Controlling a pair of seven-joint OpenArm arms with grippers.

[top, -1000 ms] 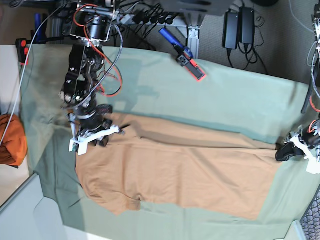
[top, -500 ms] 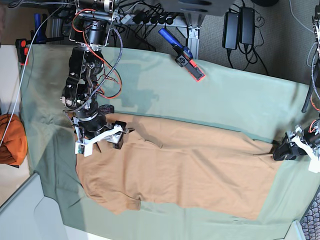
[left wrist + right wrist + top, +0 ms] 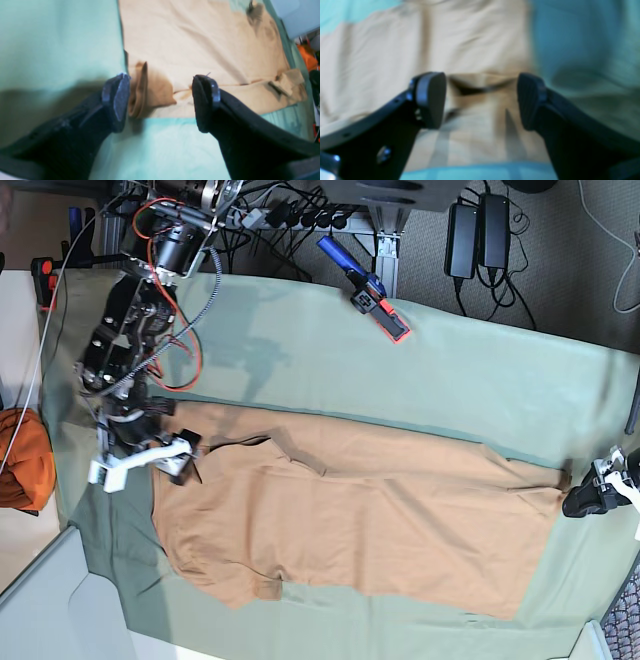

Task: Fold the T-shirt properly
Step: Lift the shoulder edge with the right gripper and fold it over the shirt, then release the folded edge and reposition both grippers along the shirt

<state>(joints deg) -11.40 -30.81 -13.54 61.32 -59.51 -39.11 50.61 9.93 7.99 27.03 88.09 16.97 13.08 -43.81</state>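
the plain tan cotton t-shirt (image 3: 350, 525), lying flat on the pale green cloth (image 3: 470, 380), looks light and limp, best pinched at its corners, where the left gripper (image 3: 161, 100) and right gripper (image 3: 481, 100) hover, jaws apart.

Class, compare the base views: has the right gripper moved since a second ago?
Yes. The right gripper has slid toward the view's left, off the T-shirt collar edge, nearer the orange bundle.
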